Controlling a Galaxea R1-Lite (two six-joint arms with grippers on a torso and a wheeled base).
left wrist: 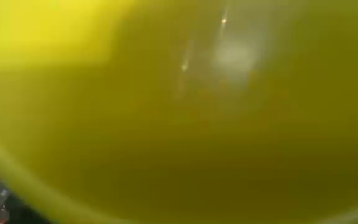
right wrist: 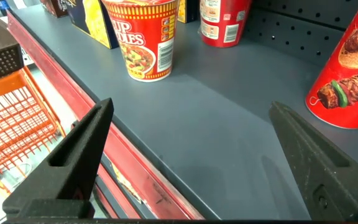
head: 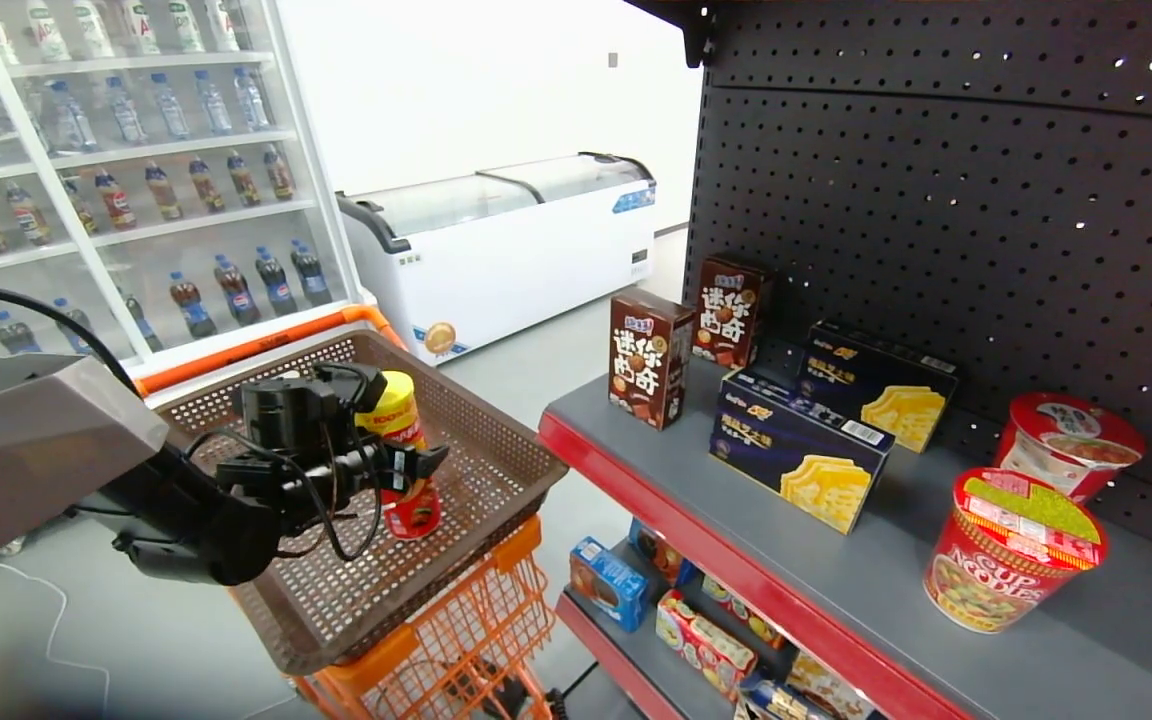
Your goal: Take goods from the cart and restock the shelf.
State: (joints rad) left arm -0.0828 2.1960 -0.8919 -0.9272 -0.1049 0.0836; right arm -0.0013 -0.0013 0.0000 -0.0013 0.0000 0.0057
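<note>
Left claw (head: pixel 406 468) open around canister (head: pixel 414 512) inside cart basket (head: pixel 501 425); right claw (right wrist: pixel 191 107) gapes wide above shelf (right wrist: pixel 229 152) front edge.

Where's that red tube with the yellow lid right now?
In the head view, the red tube is on the left, upright in the brown basket atop the orange cart, with the left gripper open around its middle.

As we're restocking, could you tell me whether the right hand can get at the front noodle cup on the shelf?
Probably yes: the right hand is open above bare shelf, with nothing standing between it and the front noodle cup.
</note>
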